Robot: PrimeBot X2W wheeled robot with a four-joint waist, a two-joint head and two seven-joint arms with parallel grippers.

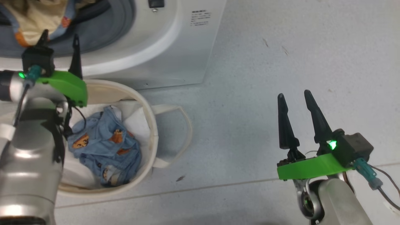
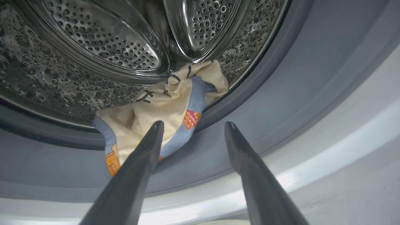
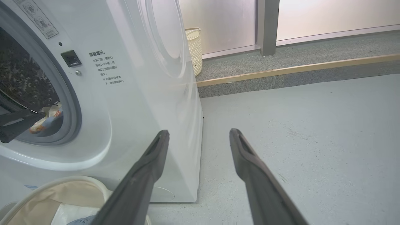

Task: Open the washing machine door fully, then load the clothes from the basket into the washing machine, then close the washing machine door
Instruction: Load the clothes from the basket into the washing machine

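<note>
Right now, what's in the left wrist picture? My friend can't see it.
A cream cartoon-print garment lies at the edge of the steel drum, spilling onto the grey gasket. The open left gripper points at it.

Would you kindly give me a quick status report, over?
Left gripper open, empty, at drum mouth; right gripper open over floor. Cream garment hangs across the gasket; blue garment in basket. Hanging cloth may block closing.
</note>
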